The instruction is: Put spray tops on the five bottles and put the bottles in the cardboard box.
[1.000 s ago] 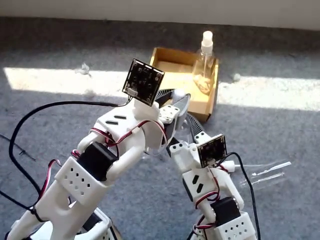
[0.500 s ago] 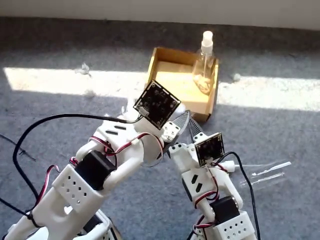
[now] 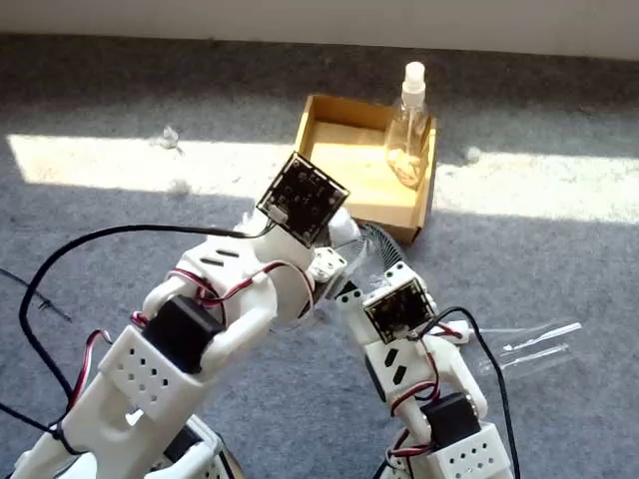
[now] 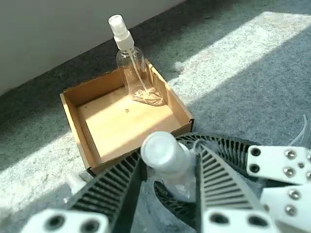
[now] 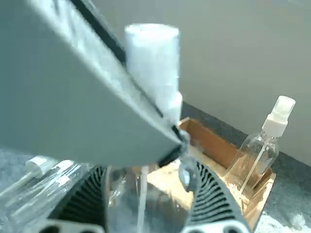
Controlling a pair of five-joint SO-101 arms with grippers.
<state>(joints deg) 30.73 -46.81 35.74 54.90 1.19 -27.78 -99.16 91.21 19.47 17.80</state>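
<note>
- Clamped the clear bottle low on its body with the right gripper, both fingers pressed tight on its sides.
- Pinched the white spray top with the left gripper, now opening around it right over that bottle's neck, with the thin straw hanging down inside.
- Could not tell if the top was twisted all the way down yet.
- Looked light, thin and see-through, so likely slippery and easy to squash.
- Seemed best to hold it softly round the wide middle, and to take the top by its fat lower part, not the skinny nozzle.
- Might tip or pop out if squeezed too hard or let go too soon.
- Saw one loose bottle lying flat on the grey carpet, near the right arm's base.
- Farther off, found the cardboard box open on the carpet, just past both grippers.
- Spotted one finished bottle inside it, top already on, leaning in a far corner against the box wall.
</note>
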